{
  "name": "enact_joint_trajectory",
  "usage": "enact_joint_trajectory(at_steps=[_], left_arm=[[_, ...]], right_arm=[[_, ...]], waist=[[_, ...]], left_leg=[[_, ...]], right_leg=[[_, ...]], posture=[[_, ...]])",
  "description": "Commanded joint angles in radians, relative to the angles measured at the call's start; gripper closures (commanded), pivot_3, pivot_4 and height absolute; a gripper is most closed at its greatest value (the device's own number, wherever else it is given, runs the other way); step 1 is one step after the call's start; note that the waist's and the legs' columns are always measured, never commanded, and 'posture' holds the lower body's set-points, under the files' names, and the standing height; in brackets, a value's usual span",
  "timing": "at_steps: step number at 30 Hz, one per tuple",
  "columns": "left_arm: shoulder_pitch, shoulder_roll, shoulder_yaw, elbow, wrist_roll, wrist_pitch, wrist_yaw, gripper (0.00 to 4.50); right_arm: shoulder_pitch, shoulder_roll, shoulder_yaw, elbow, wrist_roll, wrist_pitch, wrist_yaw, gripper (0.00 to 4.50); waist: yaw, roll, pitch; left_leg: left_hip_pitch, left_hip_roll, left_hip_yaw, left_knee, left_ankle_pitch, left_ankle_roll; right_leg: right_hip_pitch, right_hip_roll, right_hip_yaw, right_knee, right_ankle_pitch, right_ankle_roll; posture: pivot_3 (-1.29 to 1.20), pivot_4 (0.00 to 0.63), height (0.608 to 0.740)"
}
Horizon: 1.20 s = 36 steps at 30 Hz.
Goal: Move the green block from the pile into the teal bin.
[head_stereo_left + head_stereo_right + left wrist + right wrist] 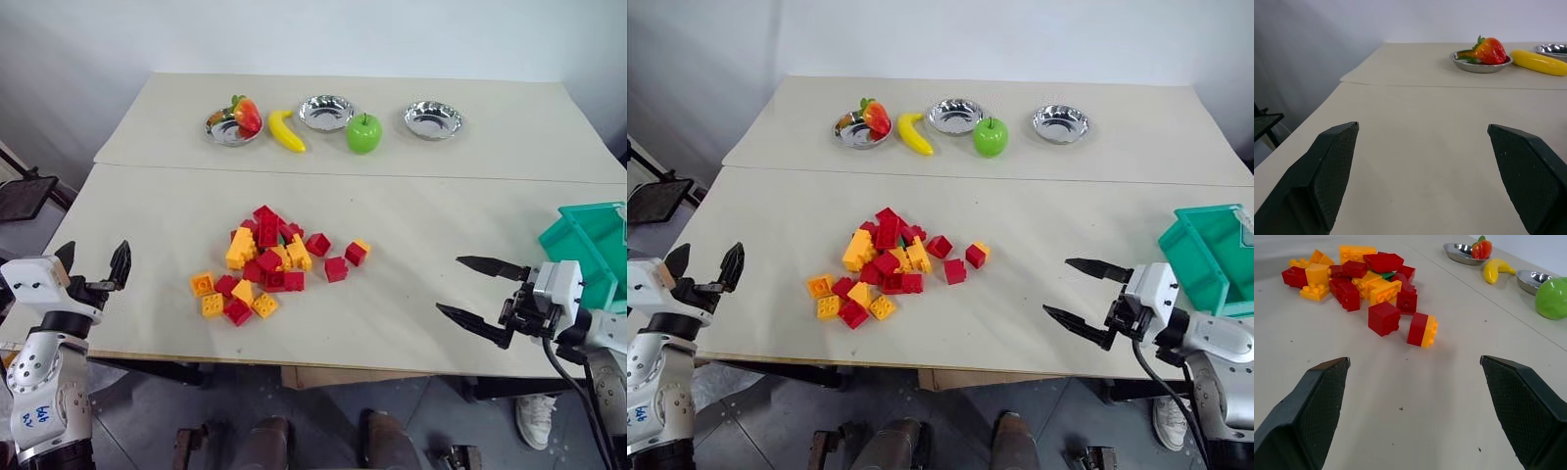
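While both my grippers hang with fingers spread wide and nothing held, the left gripper point(95, 262) sits at the table's left edge and the right gripper point(480, 291) just beside the teal bin point(573, 245). I see the green block point(1387, 276) only as a sliver buried in the pile point(263, 259) mid-table.

The head pair looks forward and down over the whole bench point(411, 225). Each wrist camera sits low and close, skimming the surface: the left one faces the far strawberry point(1491, 50) (beside the banana point(1539, 62)), the right one the pile point(1359, 276), which the head views share.
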Motion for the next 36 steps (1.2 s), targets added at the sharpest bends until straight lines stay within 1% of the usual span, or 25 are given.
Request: enact_joint_trajectory(at_steps=[1,3,4,5,7,8,10,12,14,16,19,23,26,31,35,36], left_arm=[[0.000,0.027,0.010,-0.032,-0.007,-0.002,-0.016,0.00],[0.000,0.030,0.014,-0.041,-0.032,-0.002,-0.041,0.00],[0.009,0.036,0.013,-0.050,-0.048,-0.019,-0.084,0.00],[0.034,0.066,0.006,-0.065,-0.088,-0.015,-0.182,0.00],[0.065,0.107,0.002,-0.080,-0.144,-0.003,-0.308,0.00],[0.087,0.146,0.004,-0.090,-0.173,0.025,-0.375,0.00],[0.211,0.263,-0.001,-0.175,-0.283,0.158,-0.585,0.00],[0.284,0.334,-0.014,-0.212,-0.278,0.172,-0.688,0.00],[0.301,0.356,-0.020,-0.207,-0.236,0.123,-0.728,0.00],[0.278,0.354,-0.046,-0.213,-0.196,0.067,-0.748,0.00],[0.206,0.325,-0.067,-0.190,-0.183,0.046,-0.707,0.00],[0.187,0.290,-0.103,-0.168,-0.143,0.014,-0.704,0.00],[0.171,0.272,-0.113,-0.154,-0.153,0.015,-0.706,0.58],[0.144,0.269,-0.088,-0.112,-0.176,0.036,-0.701,2.18],[0.163,0.285,-0.078,-0.084,-0.171,0.023,-0.753,3.45],[0.171,0.290,-0.093,-0.093,-0.172,0.023,-0.779,3.77]], right_arm=[[-0.014,0.009,0.011,-0.025,0.019,-0.007,0.010,0.03],[-0.023,0.011,0.020,-0.023,0.020,-0.007,0.012,0.03],[-0.031,0.013,0.025,-0.023,0.023,-0.003,0.009,0.03],[-0.048,0.016,0.032,-0.030,0.036,0.011,0.006,0.03],[-0.071,0.020,0.039,-0.040,0.054,0.033,0.004,0.03],[-0.086,0.017,0.041,-0.044,0.064,0.044,0.007,0.03],[-0.126,0.002,0.036,-0.052,0.090,0.069,0.015,0.03],[-0.147,-0.007,0.025,-0.057,0.101,0.085,0.013,0.03],[-0.149,-0.019,0.011,-0.069,0.115,0.096,0.019,0.03],[-0.127,-0.047,-0.011,-0.082,0.130,0.108,0.052,0.03],[-0.086,-0.086,-0.025,-0.041,0.098,0.075,0.115,0.03],[-0.081,-0.096,-0.032,0.032,0.072,0.039,0.147,0.03],[-0.089,-0.089,-0.028,0.061,0.058,0.016,0.162,0.00],[-0.104,-0.065,-0.007,0.073,0.046,0.000,0.150,0.00],[-0.110,-0.041,0.011,0.061,0.047,0.002,0.141,0.00],[-0.112,-0.039,0.013,0.061,0.045,0.002,0.140,0.00]], waist=[[0.001,0.000,0.000],[0.002,0.000,0.000],[0.002,0.000,0.000],[0.001,0.000,0.000],[-0.003,-0.001,0.000],[-0.003,-0.001,0.000],[-0.009,-0.001,0.000],[-0.020,0.001,0.000],[-0.017,0.002,0.001],[-0.008,0.002,0.001],[0.005,0.002,0.001],[-0.001,0.001,0.000],[-0.012,0.001,0.000],[-0.018,0.001,0.000],[-0.022,0.001,0.000],[-0.022,0.001,0.000]], left_leg=[[0.000,0.000,0.000,0.000,0.000,0.000],[0.000,0.000,0.000,0.000,0.000,0.000],[0.000,0.000,0.000,0.000,0.000,0.000],[0.000,0.000,0.000,0.000,0.000,0.000],[0.000,0.001,0.000,0.000,0.000,0.000],[0.000,0.001,0.000,0.000,0.000,0.000],[0.000,0.002,0.000,0.000,0.000,0.000],[0.000,0.004,0.000,-0.001,-0.001,-0.001],[0.000,0.005,0.000,-0.001,-0.001,0.000],[0.000,0.004,0.000,-0.001,-0.002,0.000],[-0.001,0.003,0.000,-0.001,-0.002,0.000],[0.000,0.002,0.001,0.000,-0.002,0.001],[0.000,0.002,0.003,-0.001,-0.002,0.001],[0.000,0.003,0.002,0.000,-0.002,0.000],[0.000,0.003,0.002,0.000,-0.002,0.000],[0.000,0.003,0.002,0.000,-0.003,0.000]], right_leg=[[0.000,0.000,0.000,0.000,0.000,0.000],[0.000,0.000,0.000,0.000,0.000,0.000],[0.000,0.000,0.000,0.000,0.000,0.000],[0.000,0.000,0.000,0.000,0.000,0.000],[0.000,0.000,0.000,-0.001,0.000,-0.001],[-0.001,0.000,0.000,-0.001,0.001,-0.001],[-0.001,0.000,0.000,-0.001,0.000,-0.002],[-0.001,0.000,0.000,-0.001,0.000,-0.003],[-0.001,-0.001,0.001,-0.002,0.000,-0.003],[-0.001,-0.001,0.000,-0.004,0.000,-0.003],[0.000,-0.001,0.000,-0.004,0.000,-0.003],[0.000,0.000,-0.001,-0.002,0.000,-0.003],[-0.001,0.001,0.000,-0.002,0.000,-0.003],[-0.001,0.001,-0.001,-0.001,0.000,-0.003],[-0.001,0.001,-0.001,-0.001,0.000,-0.003],[-0.001,0.001,-0.001,-0.001,0.000,-0.003]], posture=[[0.00,0.150,0.740],[0.00,0.150,0.740],[0.00,0.150,0.740],[0.00,0.150,0.740],[0.00,0.150,0.740],[0.00,0.150,0.740],[0.00,0.150,0.740],[0.00,0.150,0.740],[0.00,0.150,0.740],[0.00,0.150,0.740],[0.00,0.150,0.740],[0.00,0.150,0.740],[0.00,0.150,0.740],[0.00,0.150,0.740],[0.00,0.150,0.740],[0.00,0.150,0.740]])
